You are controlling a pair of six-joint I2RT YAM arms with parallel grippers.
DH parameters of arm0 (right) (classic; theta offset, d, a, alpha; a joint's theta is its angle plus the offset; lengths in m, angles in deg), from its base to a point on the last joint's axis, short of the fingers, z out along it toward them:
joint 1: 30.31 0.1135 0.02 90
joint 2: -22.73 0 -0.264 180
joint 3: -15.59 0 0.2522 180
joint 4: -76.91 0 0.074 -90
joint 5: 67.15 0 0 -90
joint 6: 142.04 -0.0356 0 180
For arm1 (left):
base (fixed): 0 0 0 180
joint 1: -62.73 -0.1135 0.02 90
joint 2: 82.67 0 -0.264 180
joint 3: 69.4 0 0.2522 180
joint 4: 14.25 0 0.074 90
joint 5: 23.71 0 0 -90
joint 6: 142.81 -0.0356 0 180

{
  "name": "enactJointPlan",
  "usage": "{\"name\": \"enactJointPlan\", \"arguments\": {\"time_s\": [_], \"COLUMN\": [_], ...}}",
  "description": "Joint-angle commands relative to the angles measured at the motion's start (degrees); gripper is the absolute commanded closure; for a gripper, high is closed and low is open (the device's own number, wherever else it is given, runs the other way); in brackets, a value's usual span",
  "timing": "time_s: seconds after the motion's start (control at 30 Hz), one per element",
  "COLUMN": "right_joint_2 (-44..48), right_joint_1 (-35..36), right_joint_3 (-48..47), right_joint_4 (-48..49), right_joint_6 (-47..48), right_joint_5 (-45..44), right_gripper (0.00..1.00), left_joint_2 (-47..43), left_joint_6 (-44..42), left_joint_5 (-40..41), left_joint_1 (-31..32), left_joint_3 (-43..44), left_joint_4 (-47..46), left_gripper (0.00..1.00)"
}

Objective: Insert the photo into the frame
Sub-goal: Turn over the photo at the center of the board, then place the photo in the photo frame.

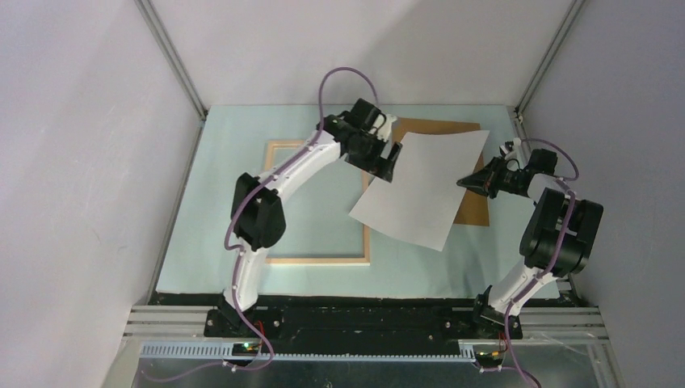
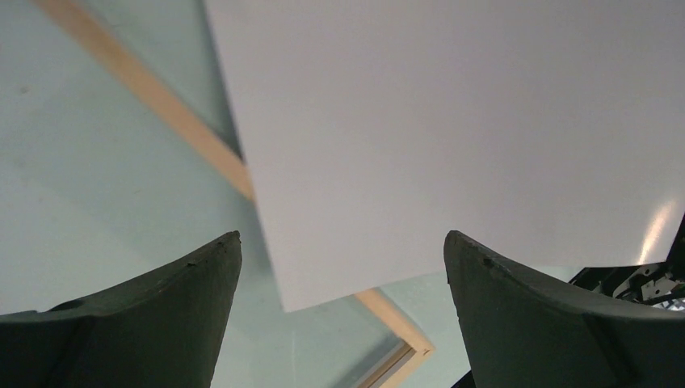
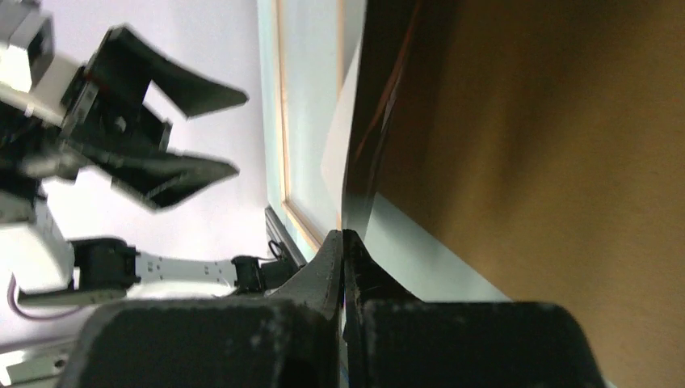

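Two fingers of my right gripper [image 1: 467, 181] are pinching the photo [image 1: 422, 190] by its right edge, white back up. My left gripper [image 1: 389, 164] is gaping wide, gripping nothing. The frame [image 1: 319, 260] is lying leftward, nearer my left arm.

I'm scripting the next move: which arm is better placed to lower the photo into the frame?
Right: the right gripper is shut on the photo's edge above the brown board; the left gripper is open, holding nothing.

The large white-backed paper photo [image 1: 420, 190] hung tilted, back up, over the right side of the thin pale-wood frame [image 1: 319, 261] lying flat.
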Motion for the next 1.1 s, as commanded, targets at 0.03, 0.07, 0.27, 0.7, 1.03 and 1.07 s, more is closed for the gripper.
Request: {"name": "enactJointPlan", "arguments": {"time_s": [0.03,0.07,0.27,0.7,1.03,1.07], "right_joint_2": [5.98,6.37,8.23,-0.53,-13.5,-14.05], "right_joint_1": [1.57,1.86,5.37,18.16,22.8,22.9], "right_joint_3": [-2.04,-2.04,-2.04,-6.47,-20.61,-21.76], "right_joint_4": [-2.45,-2.27,-1.68,-0.79,-10.77,-11.12], "right_joint_6": [4.54,4.71,4.58,3.5,6.68,6.67], "right_joint_5": [6.81,7.73,10.7,7.12,-0.87,-1.31], "right_gripper": [1.0,1.0,1.0,1.0,1.0,1.0], "left_joint_2": [-5.08,-4.98,-3.77,-9.38,-14.59,-14.83], "left_joint_6": [-0.3,0.02,2.4,-0.94,-3.17,-3.22], "left_joint_5": [-5.32,-6.33,-10.03,-7.25,-3.43,-3.0], "left_joint_1": [-5.13,-6.8,-11.41,-18.83,-20.76,-21.06], "left_joint_3": [-2.43,-2.52,-4.5,-13.73,-17.16,-17.52], "left_joint_4": [-0.97,-1.0,-1.03,-1.13,-1.13,-1.16], "left_gripper": [0.0,0.0,0.0,0.0,0.01,0.01]}}
